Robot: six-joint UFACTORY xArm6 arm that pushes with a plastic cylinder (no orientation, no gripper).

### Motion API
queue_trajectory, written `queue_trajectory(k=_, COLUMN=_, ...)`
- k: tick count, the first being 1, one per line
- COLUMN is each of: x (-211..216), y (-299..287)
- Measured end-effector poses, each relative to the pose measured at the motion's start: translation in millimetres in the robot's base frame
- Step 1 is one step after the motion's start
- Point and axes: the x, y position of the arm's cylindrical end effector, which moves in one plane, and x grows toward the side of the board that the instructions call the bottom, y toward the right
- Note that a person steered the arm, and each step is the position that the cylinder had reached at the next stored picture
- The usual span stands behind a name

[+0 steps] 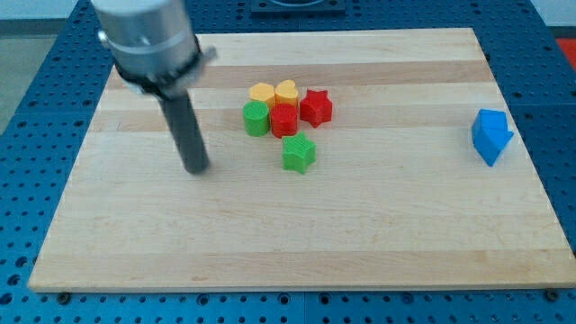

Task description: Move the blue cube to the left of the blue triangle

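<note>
Pale smooth wooden board (360,234); matt dark rod (186,130); ridged plastic-looking green star (299,154).

1. A pale wooden board (360,234) with visible grain fills most of the view, resting on a blue perforated surface (27,99).
2. A tight cluster of blocks sits near the board's top centre: a yellow hexagon block (262,93) touching a yellow heart block (287,92).
3. A red star block (316,107) lies at the cluster's right.
4. A green cylinder block (256,118) touches a red block (284,119).
5. A green star block (299,153) sits just below.
</note>
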Motion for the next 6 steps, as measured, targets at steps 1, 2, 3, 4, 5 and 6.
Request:
queue_trajectory(k=1, x=1, y=88)
queue_trajectory(k=2, x=-28, y=89)
queue_trajectory(k=3, x=-26, y=68)
queue_trajectory(k=4, x=13, y=184)
queue_trajectory(k=5, x=2, y=348)
queue_trajectory(k=6, x=-1, y=422)
